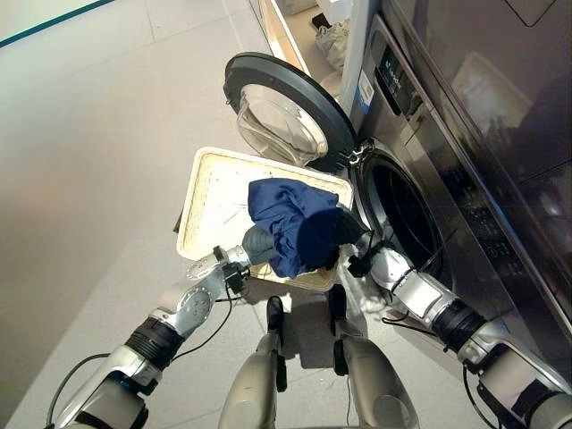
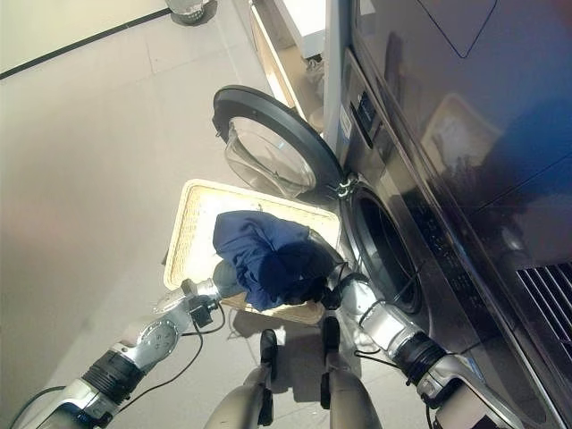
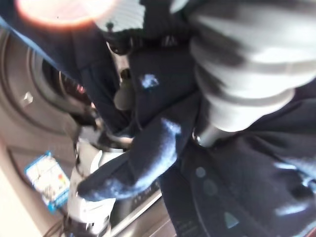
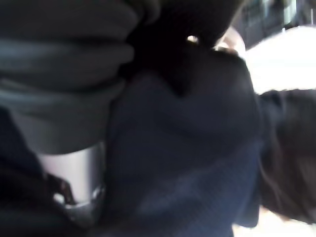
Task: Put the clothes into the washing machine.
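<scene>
One dark blue garment [image 1: 293, 223] is lifted between both arms, and it hangs over the edge of the cream laundry basket [image 1: 210, 192] that lies nearest the washing machine [image 1: 465, 134]. The basket stands on the floor [image 1: 89, 134], just beside the machine, below its open round door [image 1: 281, 112].

The task looks to be at its middle. The door is already open and the garment is already out of the basket, near the dark drum opening [image 1: 402, 214], but no part of it is inside the drum yet. The bare part of the basket bottom has nothing on it; the part under the cloth is covered, so I cannot tell if more clothes wait there. What is left, in my judgement, is to carry the cloth across to the opening, push it in and let it go.

Much is hidden. The left robot hand [image 1: 259, 243] goes under the garment from the basket side; its ribbed cover shows, but its fingers are buried in the cloth, so I cannot tell how they are set. The right robot hand [image 1: 357, 255] is at the garment's edge beside the machine, and its fingers are also covered, so the same is true for it. In both wrist views dark cloth lies close over the robot hand. The inside of the drum is too dark to read.
</scene>
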Robot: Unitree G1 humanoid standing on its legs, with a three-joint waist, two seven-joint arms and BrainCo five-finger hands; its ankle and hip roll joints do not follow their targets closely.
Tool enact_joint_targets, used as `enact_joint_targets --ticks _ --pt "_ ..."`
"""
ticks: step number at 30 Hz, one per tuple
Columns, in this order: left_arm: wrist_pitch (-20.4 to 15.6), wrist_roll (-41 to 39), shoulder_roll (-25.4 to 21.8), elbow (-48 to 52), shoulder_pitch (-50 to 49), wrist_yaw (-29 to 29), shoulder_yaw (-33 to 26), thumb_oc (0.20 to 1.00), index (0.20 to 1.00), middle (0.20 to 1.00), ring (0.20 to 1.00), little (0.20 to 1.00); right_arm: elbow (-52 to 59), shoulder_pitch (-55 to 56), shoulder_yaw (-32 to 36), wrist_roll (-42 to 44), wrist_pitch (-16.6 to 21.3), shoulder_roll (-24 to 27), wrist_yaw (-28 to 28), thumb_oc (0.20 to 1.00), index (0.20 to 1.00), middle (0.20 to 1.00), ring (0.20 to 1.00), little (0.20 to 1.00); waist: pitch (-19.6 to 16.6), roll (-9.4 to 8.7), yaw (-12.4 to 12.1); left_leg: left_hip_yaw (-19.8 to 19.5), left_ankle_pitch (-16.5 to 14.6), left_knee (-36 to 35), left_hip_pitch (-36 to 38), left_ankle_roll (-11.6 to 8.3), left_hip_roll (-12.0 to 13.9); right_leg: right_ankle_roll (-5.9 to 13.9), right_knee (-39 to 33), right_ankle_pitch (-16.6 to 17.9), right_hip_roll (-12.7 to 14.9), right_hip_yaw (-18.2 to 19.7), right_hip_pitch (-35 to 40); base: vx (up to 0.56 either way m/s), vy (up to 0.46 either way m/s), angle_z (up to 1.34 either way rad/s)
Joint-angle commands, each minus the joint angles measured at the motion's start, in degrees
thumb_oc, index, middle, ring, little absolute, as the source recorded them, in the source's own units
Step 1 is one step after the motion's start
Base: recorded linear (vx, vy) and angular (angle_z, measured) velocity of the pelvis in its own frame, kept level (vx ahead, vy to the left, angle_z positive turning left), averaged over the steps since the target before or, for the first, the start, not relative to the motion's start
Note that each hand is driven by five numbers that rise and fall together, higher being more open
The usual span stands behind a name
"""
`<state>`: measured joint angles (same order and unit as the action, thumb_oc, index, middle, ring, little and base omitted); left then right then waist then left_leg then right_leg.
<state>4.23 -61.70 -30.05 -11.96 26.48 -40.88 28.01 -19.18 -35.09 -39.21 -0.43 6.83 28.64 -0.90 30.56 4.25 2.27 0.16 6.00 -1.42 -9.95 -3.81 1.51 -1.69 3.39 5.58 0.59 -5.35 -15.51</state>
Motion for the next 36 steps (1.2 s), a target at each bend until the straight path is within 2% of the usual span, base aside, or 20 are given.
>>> enact_joint_targets --ticks 1,2,4,9,10,11,12,13,16,17,20,22,24,26,28,33,34,36 --pt "-0.3 -3.5 1.6 6.9 3.2 -3.4 0.4 0.200 0.200 0.200 0.200 0.200 4.7 -1.6 -3.5 10.5 -3.7 -0.2 -8.7 1.000 1.000 1.000 1.000 1.000 -1.7 -2.04 0.7 1.8 -5.0 5.4 -2.1 1.54 -5.1 5.86 3.1 -4.1 2.6 1.7 0.5 -0.01 -0.033 0.00" --pt "-0.2 -3.5 1.6 6.9 3.3 -3.2 0.6 0.200 0.200 0.200 0.200 0.200 4.9 -1.6 -3.7 11.6 -4.1 -0.3 -9.3 1.000 1.000 1.000 1.000 1.000 -1.7 -2.09 0.7 1.8 -5.0 5.4 -2.2 1.55 -5.1 5.85 3.1 -4.1 2.6 1.7 0.4 -0.01 -0.035 0.01" --pt "1.0 -3.2 1.9 6.4 4.3 -1.8 2.3 0.200 0.200 0.200 0.200 0.200 5.4 -0.9 -4.4 20.7 -6.0 -1.6 -12.2 1.000 1.000 1.000 1.000 1.000 -1.4 -2.49 0.7 1.8 -4.9 5.3 -2.2 1.53 -5.0 5.85 3.0 -3.9 2.5 1.6 0.3 0.00 -0.016 0.01" --pt "1.6 -0.2 2.6 4.0 4.9 1.8 4.3 0.200 0.200 0.200 0.200 0.200 5.3 0.4 -3.4 30.8 -4.0 -3.9 -11.1 1.000 1.000 1.000 1.000 1.000 -0.9 -2.69 1.0 2.1 -4.5 5.4 -2.9 1.49 -5.1 5.86 3.0 -3.4 2.3 1.6 -0.5 0.00 0.004 -0.02" --pt "1.7 0.7 2.3 3.1 4.8 2.9 4.7 0.200 0.200 0.200 0.200 0.200 5.3 1.1 -2.8 33.9 -2.7 -4.6 -10.1 0.799 0.799 0.799 0.799 0.799 -0.8 -2.67 1.2 2.2 -4.4 5.4 -3.1 1.49 -5.1 5.87 3.0 -3.3 2.2 1.6 -0.8 0.00 0.013 -0.05" --pt "1.8 0.9 2.2 2.9 4.8 3.3 4.8 0.200 0.200 0.200 0.200 0.200 5.4 1.2 -2.6 34.5 -2.6 -4.7 -9.9 0.661 0.661 0.661 0.661 0.661 -0.8 -2.66 1.2 2.3 -4.4 5.5 -3.2 1.50 -5.1 5.86 3.0 -3.3 2.2 1.6 -0.9 0.01 0.018 -0.10" --pt "1.4 1.8 2.2 1.7 4.3 4.4 5.0 0.200 0.200 0.200 0.200 0.200 5.5 2.3 -1.9 36.1 -0.8 -5.3 -8.8 0.354 0.354 0.354 0.354 0.354 -0.8 -2.68 1.3 2.4 -4.3 5.5 -3.6 1.50 -5.2 5.90 2.9 -3.1 2.1 1.7 -1.3 0.01 0.021 -0.15" --pt "1.3 2.8 2.1 0.7 3.5 6.0 5.0 0.200 0.200 0.200 0.200 0.200 5.5 3.3 -1.2 37.0 1.2 -5.8 -7.6 0.200 0.200 0.200 0.200 0.200 -0.8 -2.67 1.4 2.6 -4.2 5.6 -4.0 1.51 -5.2 5.96 2.7 -2.8 2.1 1.6 -1.7 0.01 0.028 -0.21" --pt "0.2 5.6 2.3 -1.8 1.6 11.3 4.3 0.200 0.200 0.200 0.200 0.200 5.5 5.2 0.2 35.9 4.8 -6.5 -4.6 0.200 0.200 0.200 0.200 0.200 -0.8 -2.63 1.6 2.9 -4.0 5.4 -4.9 1.52 -5.3 6.09 2.3 -2.4 2.0 1.4 -2.7 0.00 0.033 -0.19" --pt "-0.3 7.4 2.4 -2.9 0.8 15.3 3.7 0.200 0.200 0.200 0.200 0.200 5.5 5.9 0.8 34.7 6.5 -6.6 -2.6 0.200 0.200 0.200 0.200 0.200 -0.8 -2.58 1.6 3.0 -3.8 5.4 -5.4 1.51 -5.3 6.13 2.2 -2.3 2.0 1.3 -3.2 0.00 0.024 -0.22" --pt "-1.8 9.9 2.9 -5.4 -0.8 20.5 2.6 0.200 0.200 0.200 0.200 0.200 5.9 7.1 1.7 32.7 8.2 -6.9 1.5 0.200 0.200 0.200 0.200 0.200 -0.8 -2.46 1.6 3.2 -3.5 5.5 -6.5 1.53 -5.4 6.10 2.4 -2.2 2.0 1.2 -4.3 -0.01 0.020 -0.16" --pt "-3.1 12.8 3.6 -7.0 -2.4 26.4 1.7 0.200 0.200 0.200 0.200 0.200 5.9 8.6 2.9 31.5 10.6 -6.9 4.3 0.200 0.200 0.200 0.200 0.200 -0.8 -2.30 1.5 3.2 -3.3 5.6 -7.5 1.50 -5.4 6.05 2.7 -2.2 2.0 1.1 -5.2 0.00 0.009 -0.07" --pt "-3.6 18.1 4.3 -8.7 -3.6 30.3 0.6 0.200 0.200 0.200 0.200 0.200 5.7 9.7 4.3 30.2 12.3 -7.0 7.0 0.200 0.200 0.200 0.200 0.200 -0.8 -2.10 1.4 3.2 -3.1 5.9 -8.7 1.46 -5.6 5.98 3.2 -2.4 2.1 0.9 -6.3 0.00 0.005 -0.05" --pt "-3.6 19.0 4.3 -9.2 -4.2 32.0 0.2 0.200 0.200 0.200 0.200 0.200 5.5 10.3 4.9 30.2 13.2 -6.8 7.4 0.200 0.200 0.200 0.200 0.200 -0.8 -2.02 1.4 3.2 -3.0 6.0 -9.1 1.41 -5.6 5.94 3.3 -2.4 2.1 0.8 -6.7 0.01 0.010 -0.08" --pt "-3.5 25.6 4.6 -11.3 -5.2 36.6 -0.3 0.200 0.200 0.200 0.200 0.200 4.6 11.3 6.6 31.0 15.1 -6.6 8.2 0.200 0.200 0.200 0.200 0.200 -0.8 -1.66 1.3 3.1 -2.9 6.2 -9.7 1.31 -5.7 5.97 3.7 -2.5 2.5 0.3 -7.4 0.02 0.008 -0.08" --pt "-2.5 33.0 4.0 -13.0 -4.9 39.1 1.2 0.200 0.200 0.200 0.200 0.200 3.2 11.3 7.7 33.5 16.0 -6.6 6.5 0.200 0.200 0.200 0.200 0.200 -0.8 -1.29 1.3 3.3 -2.8 6.9 -11.2 1.19 -5.7 5.97 4.6 -2.5 2.8 -0.1 -9.0 0.00 -0.004 -0.02" --pt "-1.2 36.1 3.4 -13.6 -4.2 42.0 2.3 1.000 1.000 1.000 1.000 1.000 3.0 11.0 7.8 34.8 16.0 -6.8 5.8 0.200 0.200 0.200 0.200 0.200 -0.8 -1.18 1.3 3.2 -2.7 7.2 -11.8 1.15 -5.7 5.93 5.0 -2.6 2.8 -0.2 -9.6 0.01 -0.018 -0.07" --pt "-0.1 40.7 2.8 -14.5 -3.0 45.1 3.4 1.000 1.000 1.000 1.000 1.000 2.8 10.4 7.7 36.1 15.9 -6.8 5.4 0.200 0.200 0.200 0.200 0.200 -0.8 -1.12 1.2 3.0 -2.6 7.3 -12.3 1.18 -5.7 5.92 5.5 -2.7 2.6 -0.1 -10.2 0.02 -0.039 -0.07"
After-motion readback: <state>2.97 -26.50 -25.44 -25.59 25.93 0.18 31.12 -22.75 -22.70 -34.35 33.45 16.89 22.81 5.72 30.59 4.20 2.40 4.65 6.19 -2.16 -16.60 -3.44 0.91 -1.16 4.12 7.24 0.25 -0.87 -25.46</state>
